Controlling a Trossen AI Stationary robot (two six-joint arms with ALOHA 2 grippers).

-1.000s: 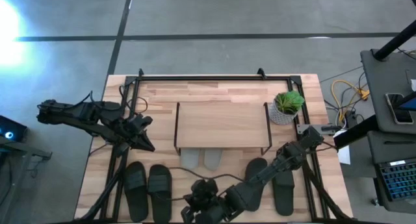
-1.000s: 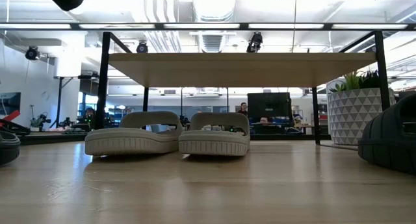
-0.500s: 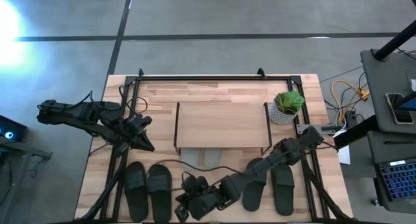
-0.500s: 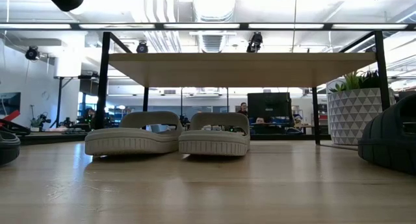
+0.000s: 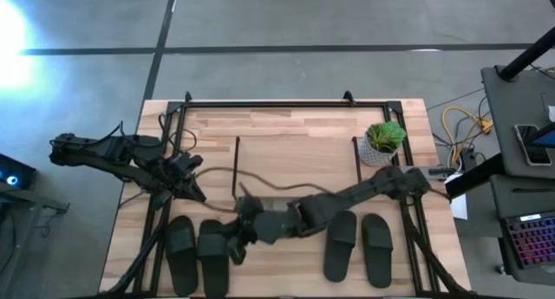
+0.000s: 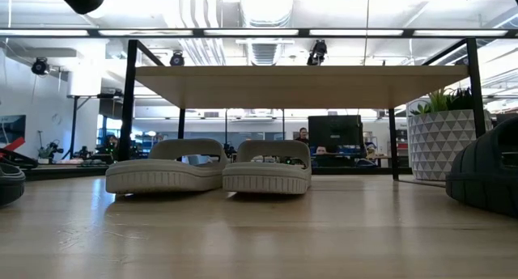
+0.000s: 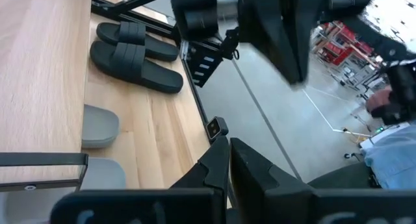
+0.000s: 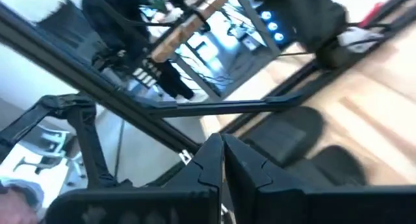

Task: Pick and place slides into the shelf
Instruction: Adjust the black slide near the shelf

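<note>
The shelf [image 5: 299,160] stands mid-table, and its top board [image 6: 291,85] spans the low view. The light grey pair [image 6: 166,167] [image 6: 267,167] rests sole-down on the table under it. One black pair [image 5: 180,244] [image 5: 212,254] lies near the table's near-left corner, and the other [image 5: 340,243] [image 5: 377,249] lies near-right. My right gripper [image 5: 234,240], shut, reaches across the table and stands just right of the left black pair, which shows blurred in its wrist view [image 8: 286,136]. My left gripper [image 5: 189,185] waits shut at the table's left side.
A potted plant [image 5: 381,143] in a white patterned pot [image 6: 441,141] stands right of the shelf. The black frame rails [image 5: 286,102] run along the table's edges. My right arm [image 5: 347,204] lies across the shelf's front, hiding the grey pair from above.
My right gripper has swung from the near edge's middle toward the table's left and a little toward the far edge, ending beside the left black pair. Its arm has come off the right black pair, which now shows whole, and now covers the grey pair in the high view.
</note>
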